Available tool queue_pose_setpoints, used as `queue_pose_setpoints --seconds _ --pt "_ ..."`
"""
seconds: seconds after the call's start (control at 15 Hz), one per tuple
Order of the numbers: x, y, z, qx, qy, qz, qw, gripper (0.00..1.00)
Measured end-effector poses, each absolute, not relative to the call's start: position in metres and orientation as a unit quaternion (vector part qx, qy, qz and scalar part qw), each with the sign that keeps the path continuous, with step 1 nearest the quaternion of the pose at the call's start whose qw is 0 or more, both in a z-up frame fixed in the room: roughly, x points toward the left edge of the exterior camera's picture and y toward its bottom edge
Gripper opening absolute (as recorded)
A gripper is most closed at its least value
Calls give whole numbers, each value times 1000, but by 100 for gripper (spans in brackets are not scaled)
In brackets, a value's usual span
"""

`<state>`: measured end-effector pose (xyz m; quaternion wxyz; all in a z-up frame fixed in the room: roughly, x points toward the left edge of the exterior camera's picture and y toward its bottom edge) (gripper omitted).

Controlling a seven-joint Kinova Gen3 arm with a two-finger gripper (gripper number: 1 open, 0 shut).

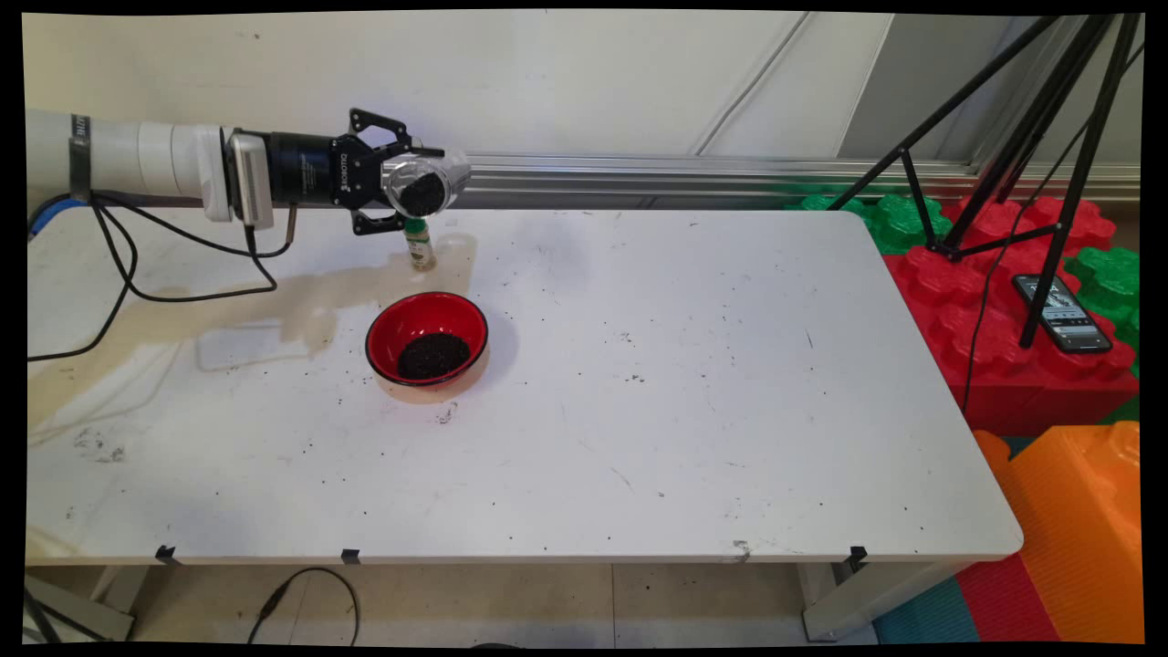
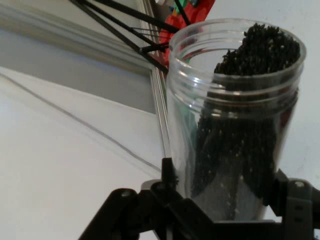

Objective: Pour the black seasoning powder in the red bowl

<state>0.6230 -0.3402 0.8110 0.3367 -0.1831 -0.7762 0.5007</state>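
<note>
Nearest the camera, the white table presents a front edge carrying three small black tabs. Its surface is marked with scattered dark specks and a pale brownish shadow on the left half.

One red bowl with a black rim stands on the table left of centre. It contains one heap of small black grains lying toward its near side.

Beyond the bowl, one small bottle with a green cap stands upright on the table, near the far edge.

Directly above that bottle, the single black gripper extends horizontally from the left on the white arm. Its two fingers are closed against the sides of one clear plastic jar, which is held off the table, tipped on its side with the open mouth facing the camera. The hand view shows the jar without a lid, gripped at its lower body between the fingers, with black grains piled against one wall up to the rim. Black cables hang from the arm down to the table's left side.

To the right of the table, one black tripod stands on red and green block-shaped pads. One phone lies face up on the red pad, screen lit. One orange block sits nearer the camera on that side.

Farthest back, a metal rail runs along the base of the wall.
</note>
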Motion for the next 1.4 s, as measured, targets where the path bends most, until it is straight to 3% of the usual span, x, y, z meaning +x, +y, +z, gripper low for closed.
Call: queue_pose_setpoints --seconds 1.4 --pt "604 -351 846 61 -796 369 475 0"
